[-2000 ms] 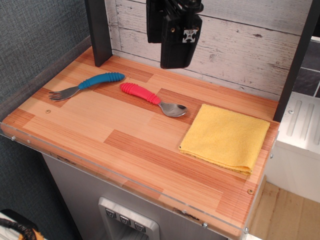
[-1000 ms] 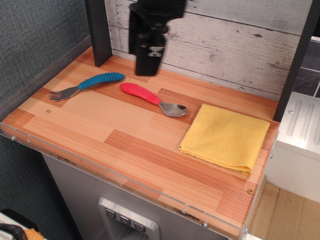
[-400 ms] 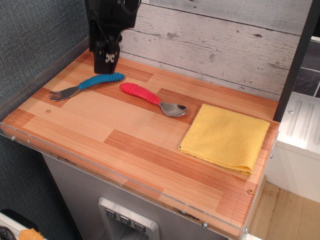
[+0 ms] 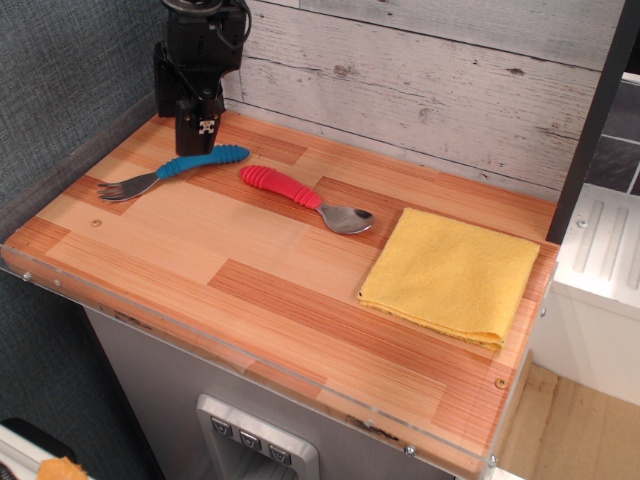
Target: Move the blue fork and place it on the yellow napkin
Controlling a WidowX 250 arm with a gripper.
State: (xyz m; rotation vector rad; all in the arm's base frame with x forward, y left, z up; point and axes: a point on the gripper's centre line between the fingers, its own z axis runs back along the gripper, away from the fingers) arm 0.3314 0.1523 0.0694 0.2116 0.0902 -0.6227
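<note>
Nearest to the camera, on the right part of the wooden table [image 4: 250, 300], lies the yellow napkin [image 4: 452, 273]. It is flat, folded to a square, and nothing is on it. So the main part of the task is not done yet.

A little farther, in the middle, lies the red spoon [image 4: 305, 198], with its bowl pointing toward the napkin. To the left of it is the blue fork [image 4: 175, 170]. The fork lies flat on the table, its blue handle toward the spoon and its metal tines toward the left edge, well apart from the napkin. It is not lifted and nothing touches it.

Farthest, at the back left corner, the gripper [image 4: 197, 148] hangs close above the handle end of the fork, pointing down. From this view I cannot tell how far the jaws are open; it has hold of nothing. In my judgement the approach is almost finished, but the grasp, the carry across the table and the placing on the napkin are all left.

Compared with two seconds ago, the gripper was high at the back, above the spoon; it has moved to the left and come lower, over the fork. The fork, spoon and napkin have not moved.
</note>
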